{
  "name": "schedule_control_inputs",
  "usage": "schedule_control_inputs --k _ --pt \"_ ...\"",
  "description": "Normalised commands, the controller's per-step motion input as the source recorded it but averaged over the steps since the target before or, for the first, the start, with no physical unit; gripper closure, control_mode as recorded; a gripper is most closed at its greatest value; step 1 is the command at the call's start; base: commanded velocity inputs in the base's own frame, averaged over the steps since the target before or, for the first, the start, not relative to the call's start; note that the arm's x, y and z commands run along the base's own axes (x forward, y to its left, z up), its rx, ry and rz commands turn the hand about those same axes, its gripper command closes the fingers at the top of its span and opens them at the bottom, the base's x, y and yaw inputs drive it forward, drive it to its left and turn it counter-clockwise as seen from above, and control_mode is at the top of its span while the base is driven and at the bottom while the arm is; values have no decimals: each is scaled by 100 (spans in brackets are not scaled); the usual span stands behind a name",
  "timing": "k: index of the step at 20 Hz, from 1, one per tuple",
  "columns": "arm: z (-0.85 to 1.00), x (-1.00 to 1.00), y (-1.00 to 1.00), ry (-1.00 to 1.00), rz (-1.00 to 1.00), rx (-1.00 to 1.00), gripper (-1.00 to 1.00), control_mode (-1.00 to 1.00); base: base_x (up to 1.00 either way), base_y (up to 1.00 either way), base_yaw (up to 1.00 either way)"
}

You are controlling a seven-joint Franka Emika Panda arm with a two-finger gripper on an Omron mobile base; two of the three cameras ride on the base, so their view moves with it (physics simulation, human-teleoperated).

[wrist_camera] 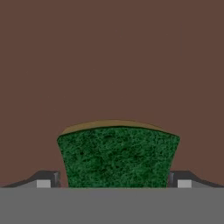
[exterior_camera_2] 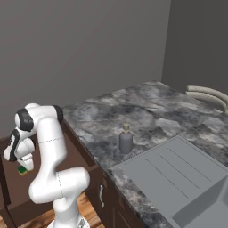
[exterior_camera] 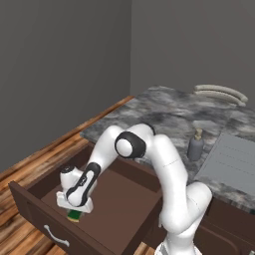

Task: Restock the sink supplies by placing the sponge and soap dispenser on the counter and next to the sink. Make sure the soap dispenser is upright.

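The green sponge (wrist_camera: 117,157), with a yellow layer along its far edge, lies on the brown floor of the open drawer (exterior_camera: 119,204). My gripper (wrist_camera: 113,181) is lowered over it, a fingertip (wrist_camera: 48,180) close on each side, jaws open around it. In the left base view the gripper (exterior_camera: 74,211) is down in the drawer with the sponge (exterior_camera: 74,216) peeking out under it. The grey soap dispenser (exterior_camera: 195,145) stands upright on the marbled counter (exterior_camera: 164,112), just left of the sink (exterior_camera: 231,159). The right base view also shows the dispenser (exterior_camera_2: 126,140) beside the sink (exterior_camera_2: 178,173).
The drawer front with its pale handle (exterior_camera: 55,235) juts out toward the wooden floor. The drawer walls rise close around the hand. A curved pale chair back sits beyond the counter's far edge. Grey walls close off the counter's far sides.
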Motion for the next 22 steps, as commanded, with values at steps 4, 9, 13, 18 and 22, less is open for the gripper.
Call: schedule_control_inputs --k 4,9,13,18,22 --pt "-22 0 6 -1 0 0 -100 -100 0 0 0" --pt "-33 0 5 0 0 0 100 -100 0 0 0" --pt "-37 0 4 -3 0 0 100 -100 0 0 0" --pt "7 0 -1 -18 0 0 100 -100 0 0 0" --pt "79 -1 -23 -17 -9 0 100 -100 0 0 0"
